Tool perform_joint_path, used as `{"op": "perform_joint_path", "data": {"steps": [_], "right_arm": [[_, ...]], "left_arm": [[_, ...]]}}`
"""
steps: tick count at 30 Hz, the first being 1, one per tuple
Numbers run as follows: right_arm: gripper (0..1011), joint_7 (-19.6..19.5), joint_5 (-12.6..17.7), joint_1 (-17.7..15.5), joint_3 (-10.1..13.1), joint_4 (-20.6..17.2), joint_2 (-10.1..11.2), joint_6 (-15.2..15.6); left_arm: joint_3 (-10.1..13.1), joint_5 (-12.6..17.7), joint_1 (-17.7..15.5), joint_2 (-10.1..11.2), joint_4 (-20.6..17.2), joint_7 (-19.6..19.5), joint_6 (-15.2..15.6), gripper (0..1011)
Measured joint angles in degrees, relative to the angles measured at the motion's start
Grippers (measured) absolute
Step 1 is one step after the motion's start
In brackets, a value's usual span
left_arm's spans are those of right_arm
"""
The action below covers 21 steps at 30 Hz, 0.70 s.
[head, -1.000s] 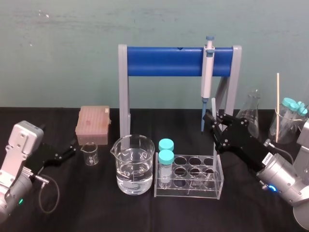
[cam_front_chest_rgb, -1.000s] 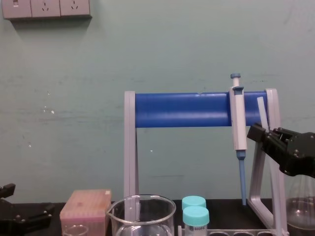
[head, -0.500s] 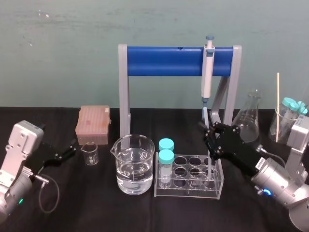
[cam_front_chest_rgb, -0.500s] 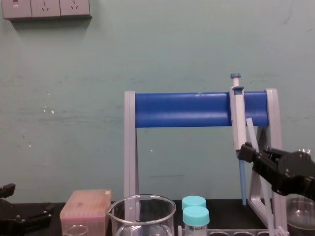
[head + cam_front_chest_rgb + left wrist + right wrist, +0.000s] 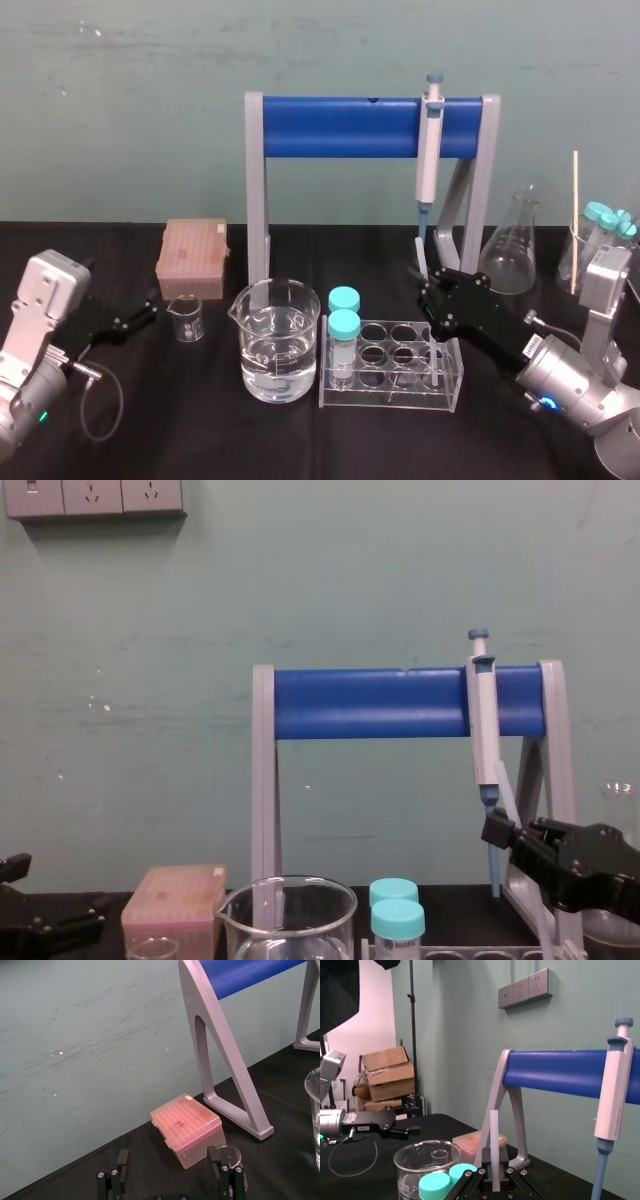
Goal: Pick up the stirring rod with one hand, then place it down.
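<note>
stirring rod (image 5: pixel 423 262): thin, straight stick, translucent and whitish like frosted glass, smooth along its length and squared off at its upper end. it stands almost upright with a slight tilt, above the back right corner of the tube rack (image 5: pixel 392 375) and near the blue tip of the pipette (image 5: pixel 429 150). right gripper (image 5: pixel 431 290): black, blocky, jointed fingers pressed together on the rod's upper part; in the right wrist view the rod rises straight up out of the pinch. whether the rod's lower end reaches the rack cannot be told. left gripper (image 5: pixel 167 1155): black fingers spread wide apart, low over the table (image 5: pixel 150 420) at the robot's left, holding nothing, with the tip box (image 5: pixel 192 258) and the small beaker (image 5: pixel 186 317) just ahead of it. pipette: white body with a blue plunger and tip, hanging from the glossy blue crossbar of the stand (image 5: pixel 340 127), which has matte grey plastic legs. tube rack: clear plastic with round holes, carrying two tubes with teal caps (image 5: pixel 343 322) at its left end. large beaker (image 5: pixel 279 340): clear glass with a spout, part filled with clear liquid, just left of the rack. tip box: translucent pink, rectangular. conical flask (image 5: pixel 511 252): clear glass, behind the right arm. table: covered in matte black cloth.
</note>
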Motion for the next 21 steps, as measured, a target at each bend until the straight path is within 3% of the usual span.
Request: {"op": "perform_joint_path", "data": {"steps": [21], "right_arm": [[67,-0.3,-0.7,0.5,-0.2,1.2,-0.2,0.1]], "left_arm": [[0.0,0.0,0.0,0.0,0.0,0.0,0.0,1000]]}}
